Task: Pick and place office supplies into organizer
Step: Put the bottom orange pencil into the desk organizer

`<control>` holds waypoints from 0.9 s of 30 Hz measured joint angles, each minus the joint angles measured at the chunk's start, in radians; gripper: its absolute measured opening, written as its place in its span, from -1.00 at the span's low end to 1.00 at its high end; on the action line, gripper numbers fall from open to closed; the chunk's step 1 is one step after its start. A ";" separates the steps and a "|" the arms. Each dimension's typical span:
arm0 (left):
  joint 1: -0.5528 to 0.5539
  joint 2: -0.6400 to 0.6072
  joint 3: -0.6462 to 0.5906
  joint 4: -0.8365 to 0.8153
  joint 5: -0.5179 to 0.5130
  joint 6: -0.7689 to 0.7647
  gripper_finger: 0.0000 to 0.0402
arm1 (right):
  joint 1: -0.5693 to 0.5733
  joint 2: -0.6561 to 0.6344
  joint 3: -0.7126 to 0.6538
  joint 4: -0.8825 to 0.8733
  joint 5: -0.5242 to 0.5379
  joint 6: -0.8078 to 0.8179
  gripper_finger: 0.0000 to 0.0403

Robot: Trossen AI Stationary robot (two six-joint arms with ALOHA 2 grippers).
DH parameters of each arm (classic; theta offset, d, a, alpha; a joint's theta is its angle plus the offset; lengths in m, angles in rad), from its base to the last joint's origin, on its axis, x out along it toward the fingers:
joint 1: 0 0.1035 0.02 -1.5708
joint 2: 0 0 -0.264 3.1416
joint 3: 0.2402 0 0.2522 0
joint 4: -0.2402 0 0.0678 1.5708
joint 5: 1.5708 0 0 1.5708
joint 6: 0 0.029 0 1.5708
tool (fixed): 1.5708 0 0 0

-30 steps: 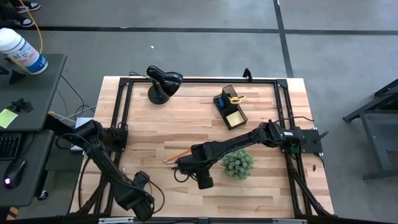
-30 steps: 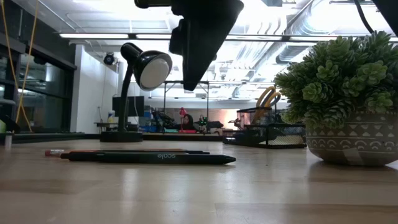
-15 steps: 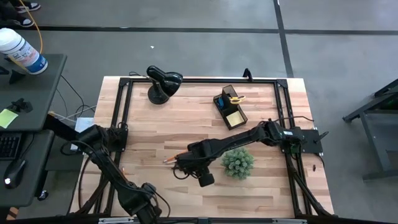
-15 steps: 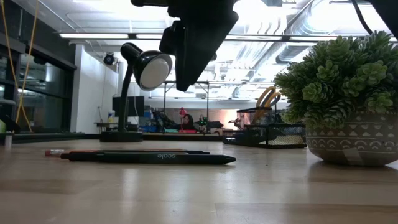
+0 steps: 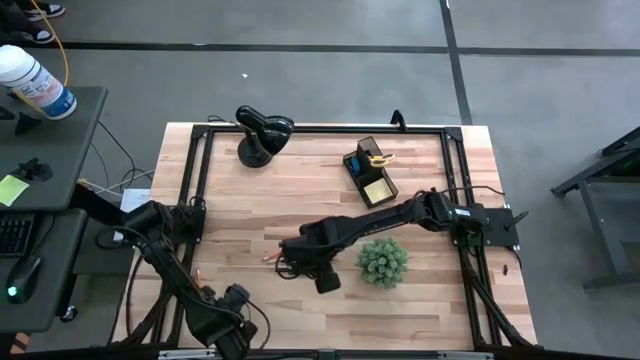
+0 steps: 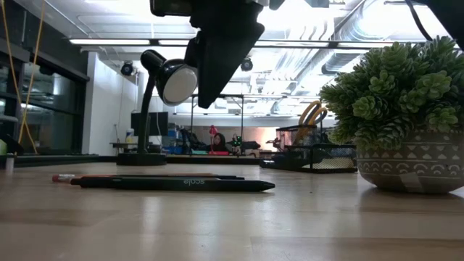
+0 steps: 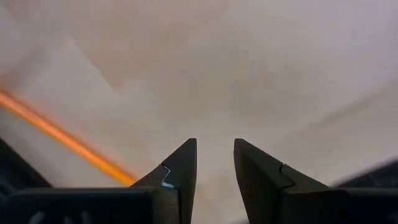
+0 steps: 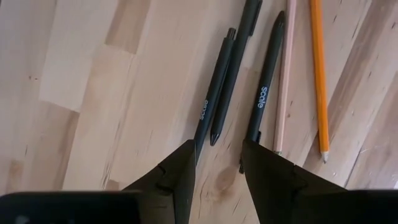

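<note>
I have the right hand hanging above the middle of the surface, fingers parted and grasping nothing. Directly under it lie three black pens side by side, with a pale pencil and an orange pencil just beyond them; two pen tips point back toward the fingers, the third away. From the low view the pens lie flat, and the hand sits well above them with clear air between.

Off to the hand's outer side stands the potted plant, close to the arm's forearm, so room there is tight. On the other side, the bare wood runs free to the surface's edge rail.

Ahead of the hand, toward the far edge, stands the organizer. Its tall compartment holds the yellow-handled scissors, handles up; the lower tray holds the yellow sticky-note pad. Whether anything else lies in it I cannot tell. The desk lamp stands farther along that far edge, well apart from the organizer.

The left hand moves low at the near left corner of the surface, fingers slightly apart and empty, with an orange blurred streak beside it that I cannot identify.
</note>
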 joint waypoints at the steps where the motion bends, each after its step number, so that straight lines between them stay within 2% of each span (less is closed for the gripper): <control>1: 0.002 -0.006 0.000 -0.044 0.008 0.025 -0.53 | -0.001 0.000 0.000 0.004 0.000 0.004 -0.36; 5: 0.024 -0.016 0.000 -0.236 0.087 0.149 -0.53 | -0.008 0.000 0.000 0.032 -0.001 0.047 -0.36; 9: 0.057 -0.023 0.000 -0.374 0.064 0.330 -0.53 | -0.010 0.000 0.000 0.054 -0.002 0.091 -0.36; 15: 0.127 -0.023 -0.002 -0.396 -0.070 0.800 -0.53 | -0.010 0.000 0.000 0.060 -0.003 0.117 -0.36; 18: 0.150 -0.023 -0.027 -0.428 -0.099 1.011 -0.53 | -0.014 0.000 0.000 0.063 -0.004 0.155 -0.36; 21: 0.154 -0.028 -0.077 -0.498 -0.100 1.115 -0.53 | -0.022 0.000 0.000 0.066 -0.003 0.198 -0.36; 27: 0.107 -0.093 -0.209 -0.426 -0.048 1.280 -0.53 | -0.034 0.000 0.000 0.088 0.025 0.322 -0.36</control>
